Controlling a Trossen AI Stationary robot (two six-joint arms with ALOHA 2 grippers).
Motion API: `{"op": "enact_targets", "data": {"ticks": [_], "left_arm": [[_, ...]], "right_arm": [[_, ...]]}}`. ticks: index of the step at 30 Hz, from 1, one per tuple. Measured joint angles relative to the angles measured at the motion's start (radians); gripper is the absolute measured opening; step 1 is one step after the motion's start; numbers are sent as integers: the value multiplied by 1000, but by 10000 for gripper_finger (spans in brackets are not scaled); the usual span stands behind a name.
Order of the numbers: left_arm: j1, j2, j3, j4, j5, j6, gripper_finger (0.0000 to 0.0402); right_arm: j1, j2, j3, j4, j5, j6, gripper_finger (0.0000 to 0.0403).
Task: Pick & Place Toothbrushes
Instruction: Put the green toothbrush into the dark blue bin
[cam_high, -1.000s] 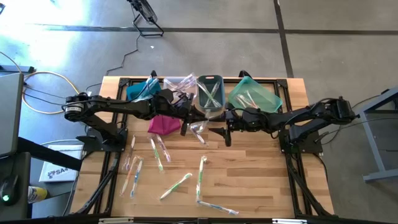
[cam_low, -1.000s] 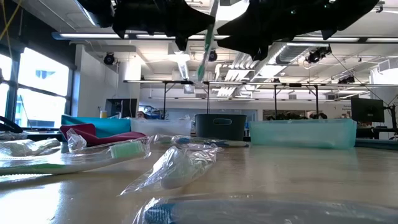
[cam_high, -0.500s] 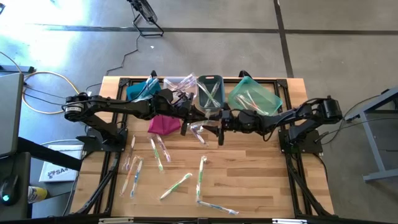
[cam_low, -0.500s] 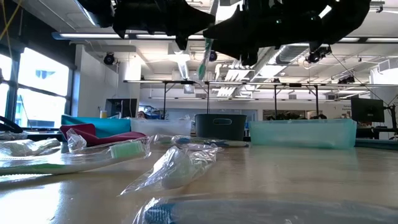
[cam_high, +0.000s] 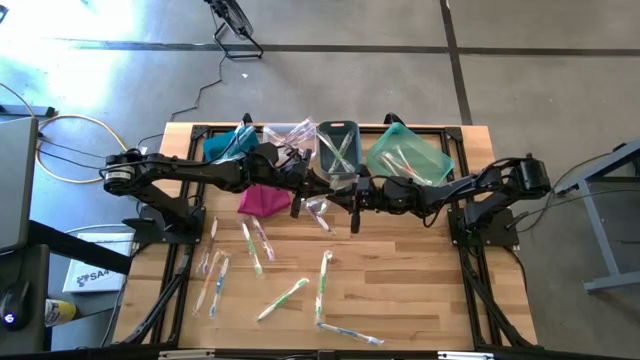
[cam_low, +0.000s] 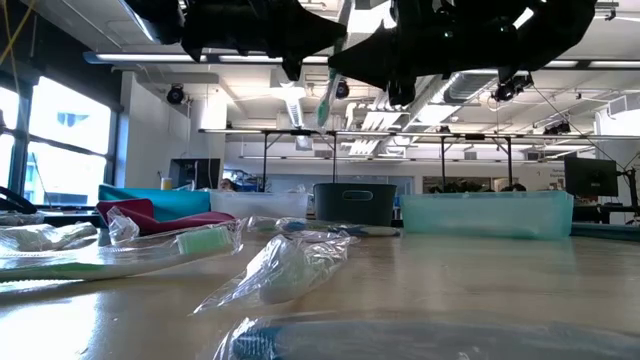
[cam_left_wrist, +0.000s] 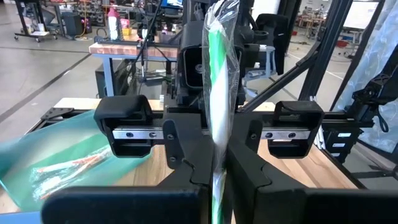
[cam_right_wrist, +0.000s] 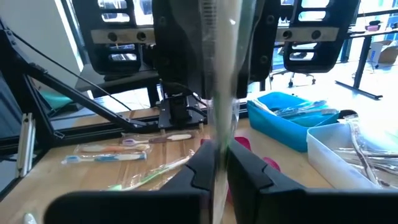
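Box at lower left of the high view reads partly "SA" (cam_high: 97, 275). Both arms meet mid-frame above the table (cam_high: 420, 280): left gripper (cam_left_wrist: 214, 177) and right gripper (cam_right_wrist: 217, 171) each pinch the wrapped green toothbrush (cam_left_wrist: 219, 93)

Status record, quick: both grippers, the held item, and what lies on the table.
left gripper: jaws shut on green-handled toothbrush in clear wrapper, above mid-table
right gripper: jaws shut on the same toothbrush, facing the left gripper
held toothbrush: roughly upright, off the wooden table
loose toothbrushes: several lying on the table
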Motion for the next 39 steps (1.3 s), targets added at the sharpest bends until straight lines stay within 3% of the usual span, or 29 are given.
{"op": "enact_targets", "data": {"ticks": [9, 30, 39], "left_arm": [[0, 0, 1, -45, -1, 0, 21], [0, 0, 1, -95, -25, 7, 148], [0, 0, 1, -105, -25, 6, 159]], "right_arm": [[0, 0, 0, -21, -2, 6, 10], [0, 0, 0, -29, 0, 31, 10], [0, 0, 0, -29, 0, 35, 10]]}}
